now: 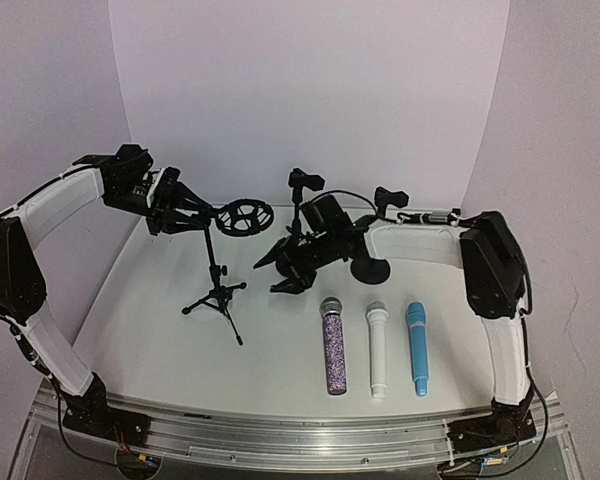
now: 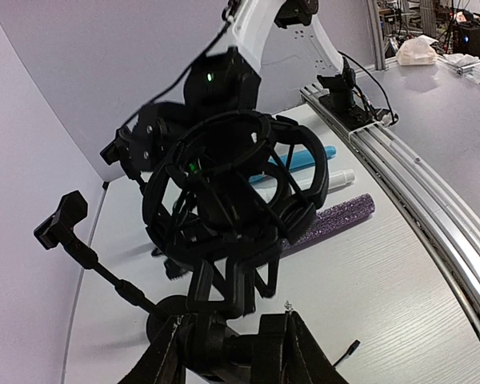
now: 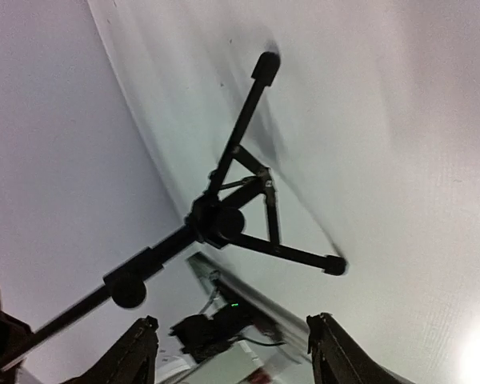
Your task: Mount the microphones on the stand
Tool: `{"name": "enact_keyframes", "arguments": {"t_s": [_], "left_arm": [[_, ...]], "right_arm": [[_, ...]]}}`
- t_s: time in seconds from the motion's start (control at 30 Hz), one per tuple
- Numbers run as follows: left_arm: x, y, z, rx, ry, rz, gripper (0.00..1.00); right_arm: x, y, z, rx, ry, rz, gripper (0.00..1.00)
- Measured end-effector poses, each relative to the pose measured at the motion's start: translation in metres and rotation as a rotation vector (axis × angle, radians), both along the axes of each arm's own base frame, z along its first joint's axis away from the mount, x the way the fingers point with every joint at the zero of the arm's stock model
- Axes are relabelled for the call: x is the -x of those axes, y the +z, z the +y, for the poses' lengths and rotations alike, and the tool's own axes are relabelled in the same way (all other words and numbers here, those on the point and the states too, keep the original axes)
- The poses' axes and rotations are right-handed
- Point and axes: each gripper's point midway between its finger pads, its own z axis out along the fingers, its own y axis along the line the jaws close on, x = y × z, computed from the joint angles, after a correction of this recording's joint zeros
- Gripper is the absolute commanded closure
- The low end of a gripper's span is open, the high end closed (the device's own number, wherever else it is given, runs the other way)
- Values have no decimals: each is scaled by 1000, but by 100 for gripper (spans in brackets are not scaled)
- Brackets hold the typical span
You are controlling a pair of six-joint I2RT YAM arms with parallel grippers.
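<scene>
White table (image 1: pixel 160 330), pale backdrop walls (image 1: pixel 310 90) on three sides. Partly hidden behind right arm: round-base stand (image 1: pixel 370 268). Lying flat at front right, side by side: purple-glitter microphone (image 1: pixel 333 345), white microphone (image 1: pixel 377 350), blue microphone (image 1: pixel 417 348), long axes near-to-far, heads toward back wall. Right gripper (image 3: pixel 234 320) spread wide. Left gripper (image 1: pixel 190 216) seemingly clamped on shock mount (image 1: pixel 242 215) of tripod stand (image 1: pixel 216 290).

Three mics lie parallel at the table's 5 o'clock, heads toward 12, not touching: purple-glitter microphone (image 1: pixel 333 345), white microphone (image 1: pixel 377 350), light blue microphone (image 1: pixel 417 348). Tripod stand (image 1: pixel 217 290) upright at 9 o'clock. Left gripper (image 1: pixel 195 213) is at its ring mount (image 1: pixel 245 215); grip unresolved. Right gripper (image 1: pixel 290 278) has its fingers spread, at 9 o'clock of the round-base stand (image 1: pixel 370 268).
</scene>
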Motion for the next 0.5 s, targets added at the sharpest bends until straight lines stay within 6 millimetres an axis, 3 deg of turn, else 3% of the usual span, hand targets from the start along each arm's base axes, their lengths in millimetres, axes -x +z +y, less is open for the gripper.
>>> {"name": "enact_keyframes", "arguments": {"t_s": [0.13, 0.23, 0.3, 0.43, 0.5], "left_arm": [[0, 0, 0, 3, 0, 3, 100], [-1, -1, 0, 5, 1, 7, 99], [-1, -1, -1, 8, 1, 8, 92], [0, -2, -1, 16, -3, 11, 68], [0, -2, -1, 19, -4, 9, 63]], "right_arm": [[15, 16, -50, 241, 48, -149, 31], [28, 14, -87, 402, 81, -189, 26], [35, 3, -106, 503, 110, -199, 24], [48, -22, -135, 681, 178, -196, 22], [54, -34, -142, 744, 214, -191, 22]]}}
